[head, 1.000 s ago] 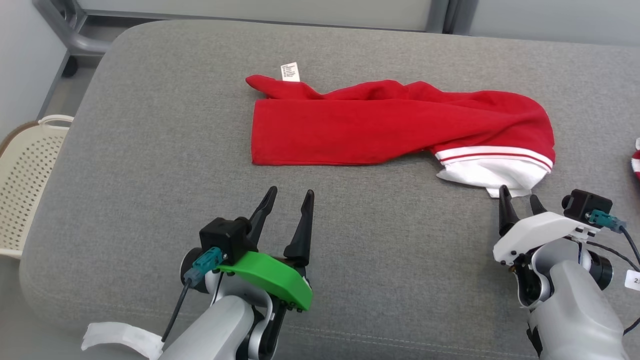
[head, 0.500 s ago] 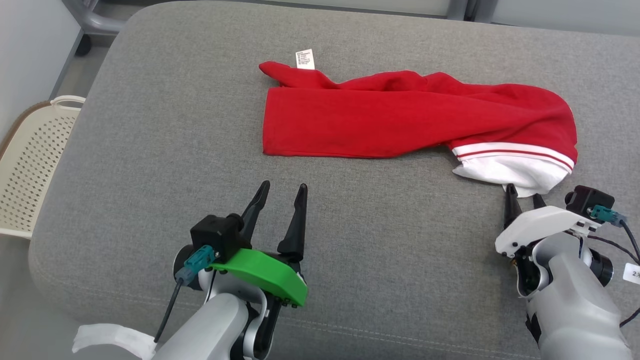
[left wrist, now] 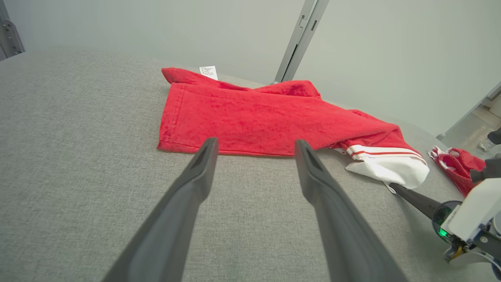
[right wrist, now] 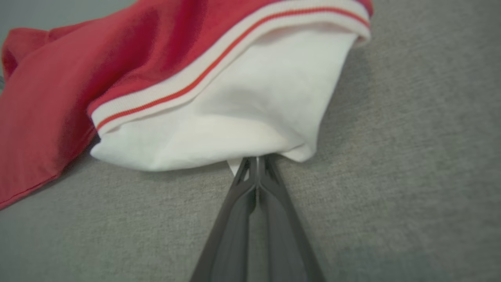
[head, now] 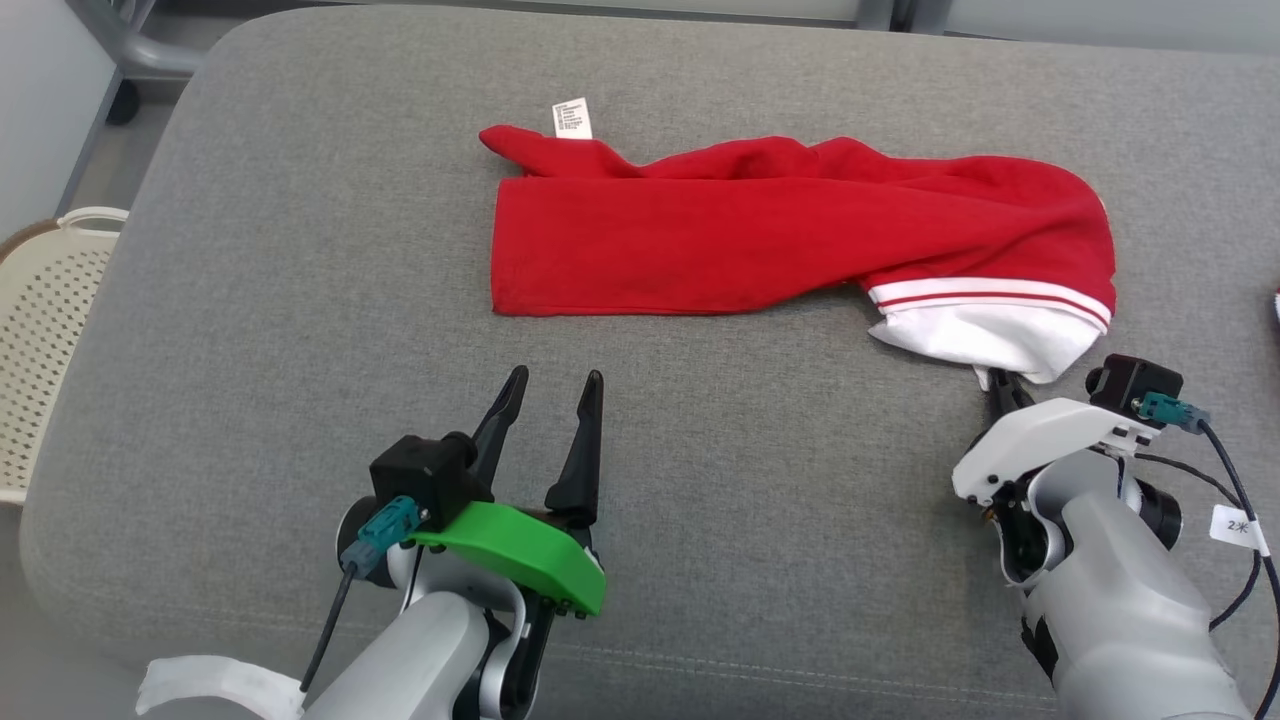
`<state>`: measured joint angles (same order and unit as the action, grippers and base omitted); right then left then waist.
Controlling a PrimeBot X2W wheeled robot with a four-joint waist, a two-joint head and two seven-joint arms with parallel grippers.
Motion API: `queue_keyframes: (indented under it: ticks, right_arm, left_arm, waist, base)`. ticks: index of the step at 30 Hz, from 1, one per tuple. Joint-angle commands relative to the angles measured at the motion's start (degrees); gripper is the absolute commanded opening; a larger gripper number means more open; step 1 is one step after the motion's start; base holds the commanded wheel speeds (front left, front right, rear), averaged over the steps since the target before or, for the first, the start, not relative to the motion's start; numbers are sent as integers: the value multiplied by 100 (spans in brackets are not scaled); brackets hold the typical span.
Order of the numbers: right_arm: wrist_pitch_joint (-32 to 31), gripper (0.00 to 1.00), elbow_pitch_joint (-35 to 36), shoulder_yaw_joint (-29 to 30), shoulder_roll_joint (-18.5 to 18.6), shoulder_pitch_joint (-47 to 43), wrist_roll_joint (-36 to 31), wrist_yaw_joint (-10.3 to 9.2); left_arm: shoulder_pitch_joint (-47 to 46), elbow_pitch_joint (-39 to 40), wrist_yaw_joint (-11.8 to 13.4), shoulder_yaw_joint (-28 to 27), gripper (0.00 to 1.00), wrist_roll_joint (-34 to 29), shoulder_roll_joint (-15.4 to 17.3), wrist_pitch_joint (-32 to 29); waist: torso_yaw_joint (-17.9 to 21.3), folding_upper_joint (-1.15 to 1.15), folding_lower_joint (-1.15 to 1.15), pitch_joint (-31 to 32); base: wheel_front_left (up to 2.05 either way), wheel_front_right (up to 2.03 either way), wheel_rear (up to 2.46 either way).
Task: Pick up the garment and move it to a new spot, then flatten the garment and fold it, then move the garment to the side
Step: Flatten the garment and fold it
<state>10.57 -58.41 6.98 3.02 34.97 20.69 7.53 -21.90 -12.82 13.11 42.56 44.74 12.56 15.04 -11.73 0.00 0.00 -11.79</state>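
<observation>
Where the garment lies: the garment [head: 760,240] stretches sideways across the far half of the grey cushion [head: 300,300]. Its red body is toward my left and its white end [head: 985,335], with the red stripe, is toward my right. It is bunched and partly rolled, not flat.
Right gripper: my right gripper [right wrist: 256,163] is closed tight at the nearest corner of the white end. The wrist view shows a sliver of white cloth caught at the tips, so I judge I have a thin pinch of it.
Left gripper: my left gripper [head: 556,373] is spread wide and holds nothing. It sits over bare cushion, near the red hem but apart from it.
How it will handle: soft, light and limp, by my reckoning. It should sag and trail from any single point and drag on the cushion's rough weave.
Where to hold: the pinch on the white corner is small and could slip. A second hold on the red hem corner [head: 505,305] would let me lift it spread out.
Step in hand: the first pick-up, I judge, since the garment is not yet lifted.
Nearby: a care label [head: 571,117] sticks out at the far left corner. A basket [head: 50,330] stands off the cushion's left. Another red and white cloth [left wrist: 454,164] lies near the white end, apart from it.
</observation>
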Motion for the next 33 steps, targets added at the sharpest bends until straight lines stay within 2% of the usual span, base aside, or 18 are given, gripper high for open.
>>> queue_keyframes:
  ticks: [1, 5, 9, 15, 23, 33]
  right_arm:
    - [-164, 0, 138, -222, -18, -210, 385, -8]
    - [-605, 0, 995, -717, 37, -624, 1153, -8]
    - [-1294, 0, 2197, -968, 371, -1213, 1866, -7]
    - [-2353, 0, 3690, -860, 954, -2049, 2379, -5]
    - [-3512, 0, 4301, -509, 1219, -2692, 2248, -5]
    - [-3874, 0, 4502, -251, 1014, -2828, 2102, -5]
  left_arm:
    - [79, 9, -4, -20, 100, -17, 16, 14]
    - [136, 1, -9, -48, 100, 18, 22, 15]
    - [161, 10, -5, -91, 100, 36, 39, 15]
    - [187, -6, -30, -88, 100, 45, 29, 13]
    - [150, -55, -59, -52, 100, 58, 38, -11]
    - [271, -34, 5, -90, 100, 91, 124, -10]
  waist:
    - [167, 0, 0, 53]
    - [442, 0, 0, 109]
    - [694, 0, 0, 159]
    - [922, 0, 0, 202]
    - [931, 0, 0, 245]
    - [961, 0, 0, 324]
  base:
    - [0, 0, 0]
    - [0, 0, 0]
    - [0, 0, 0]
    - [0, 0, 0]
    - [0, 0, 0]
    - [0, 0, 0]
